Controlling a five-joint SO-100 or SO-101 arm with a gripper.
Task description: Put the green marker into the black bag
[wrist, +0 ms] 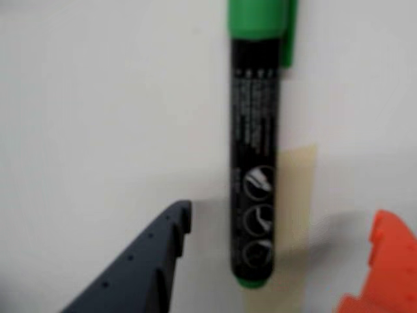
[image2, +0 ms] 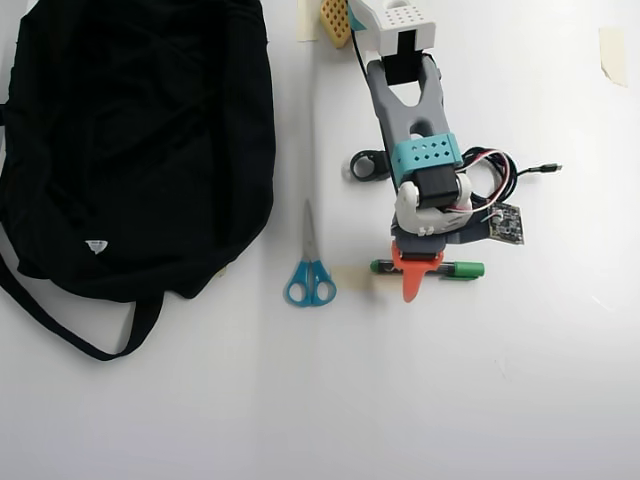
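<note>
The green marker [wrist: 253, 156] lies flat on the white table, its bright green cap at the top of the wrist view and its small green tip at the bottom. My gripper [wrist: 283, 215] is open and straddles the marker's tip end. The dark grey finger [wrist: 153, 257] is to its left and the orange finger [wrist: 384, 267] to its right, both clear of the barrel. From overhead, the green marker [image2: 455, 269] lies crosswise under my gripper [image2: 412, 268], cap to the right. The black bag [image2: 140, 140] fills the upper left, well apart from the marker.
Blue-handled scissors [image2: 310, 268] lie between the bag and the marker. The bag's thin strap [image2: 70, 335] loops out at lower left. A small black ring [image2: 367, 165] and loose wires [image2: 510, 170] sit beside the arm. Beige tape [wrist: 301, 189] lies under the marker.
</note>
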